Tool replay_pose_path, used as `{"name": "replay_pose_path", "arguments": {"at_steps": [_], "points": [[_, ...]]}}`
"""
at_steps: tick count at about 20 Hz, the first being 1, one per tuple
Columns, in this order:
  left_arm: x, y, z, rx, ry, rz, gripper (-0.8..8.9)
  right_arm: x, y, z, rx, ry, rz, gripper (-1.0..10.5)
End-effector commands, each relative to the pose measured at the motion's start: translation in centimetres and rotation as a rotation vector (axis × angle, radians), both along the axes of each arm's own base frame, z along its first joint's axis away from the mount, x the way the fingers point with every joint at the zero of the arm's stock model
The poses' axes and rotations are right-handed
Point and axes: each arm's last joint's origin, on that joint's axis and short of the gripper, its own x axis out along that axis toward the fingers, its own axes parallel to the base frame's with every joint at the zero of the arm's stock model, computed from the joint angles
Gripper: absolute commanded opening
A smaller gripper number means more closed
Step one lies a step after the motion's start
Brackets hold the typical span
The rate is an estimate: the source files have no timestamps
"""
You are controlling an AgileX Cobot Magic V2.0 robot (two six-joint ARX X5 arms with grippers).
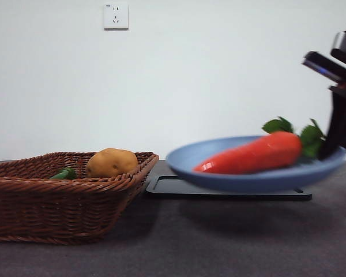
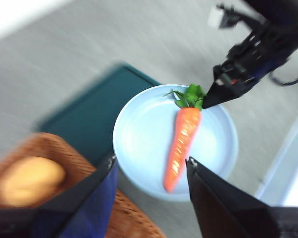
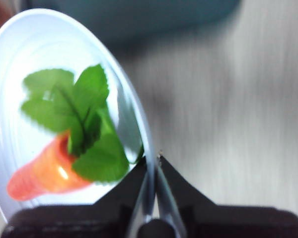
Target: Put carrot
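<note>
Carrot (image 1: 254, 154) rides in a pale blue plate (image 1: 219, 170) that is held off the grey table (image 1: 219, 242), tilted slightly, above a dark green board (image 1: 225, 189). The right gripper (image 3: 153, 161) pinches the plate's rim at the end where the green leaves lie, its two black jaws closed on the thin edge, as the right wrist view shows plainly. The carrot's pointed tip faces the woven basket (image 1: 57, 202), which stands just beside the board and already holds a potato (image 1: 111, 163) and a small green vegetable (image 1: 63, 173).

The left gripper (image 2: 151, 168) hovers above the scene, jaws open and holding nothing, with the plate and the basket's near corner below it.

Judging by the layout, the carrot is probably meant for the basket, though the task sentence does not name the place. If the plate is to be tipped, the hold on the rim is narrow, so the lift at the leafy end should be slow and steady, letting the glossy carrot slide tip-first rather than roll sideways off the edge. The plate's low edge ought to be over the basket's wall before the tilt steepens; at present it appears short of it. The open left gripper could instead take the carrot by its thick middle.
</note>
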Motion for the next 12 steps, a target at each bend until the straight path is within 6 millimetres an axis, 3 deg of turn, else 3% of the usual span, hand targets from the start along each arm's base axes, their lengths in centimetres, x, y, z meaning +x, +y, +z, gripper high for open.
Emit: {"name": "replay_pose_path", "arguments": {"at_steps": [1,7,10,12], "points": [[-1.0,1.4,1.4,-0.052,-0.045,0.015,2.45,3.2,-0.1,0.2,0.006,0.0,-0.026,0.1],[-2.1,3.0,2.4,-0.108,-0.074,0.017,2.45,12.5,0.0,-1.5,0.067,0.07,-0.035,0.1],[-2.0,2.8,2.3,-0.102,-0.069,0.017,2.45,15.4,0.4,-3.0,0.089,0.11,-0.044,0.1],[-2.0,2.8,2.2,-0.102,-0.069,0.018,2.45,16.2,0.5,-4.0,0.09,0.133,-0.053,0.1]]}}
